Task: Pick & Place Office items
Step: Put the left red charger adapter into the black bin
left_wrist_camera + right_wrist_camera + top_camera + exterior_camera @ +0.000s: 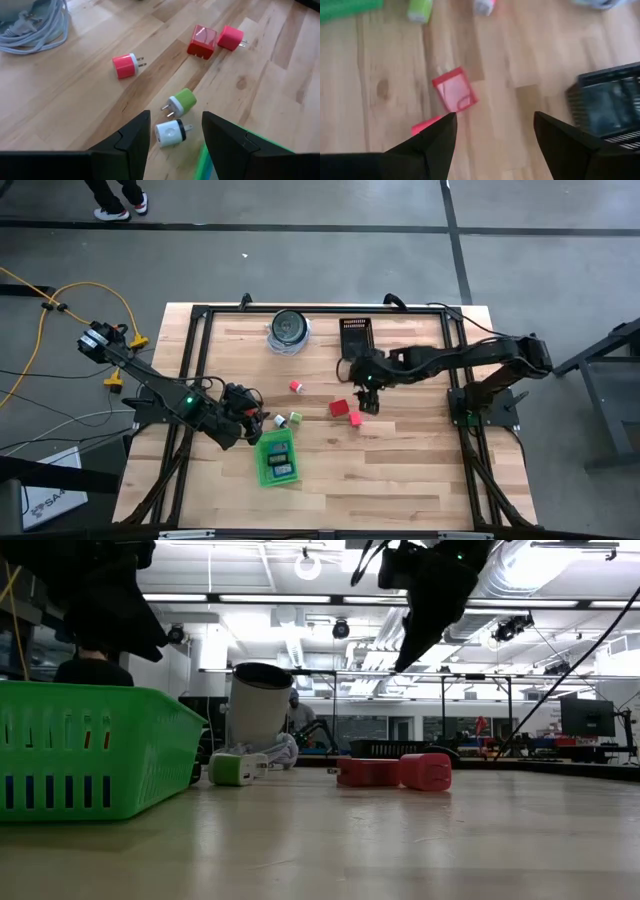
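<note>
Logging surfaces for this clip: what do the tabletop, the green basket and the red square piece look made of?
Tabletop: wood planks, matte, visible grain and knots. Green basket: likely moulded plastic, slotted walls with slight sheen. Red square piece: probably glossy plastic, judging by its pale reflection.

Green plastic tray [277, 457] sits near the worktop's [400, 470] front, left of centre. White plug adapter [170, 133] and green plug adapter [182, 100] lie just beside its back edge. Red square block [339, 408] touches pink plug adapter [354, 418] mid-worktop; pink-and-white plug adapter [296, 386] lies apart, behind-left. Round clear-and-dark container [289, 328] and black mesh basket [355, 335] at back.
</note>
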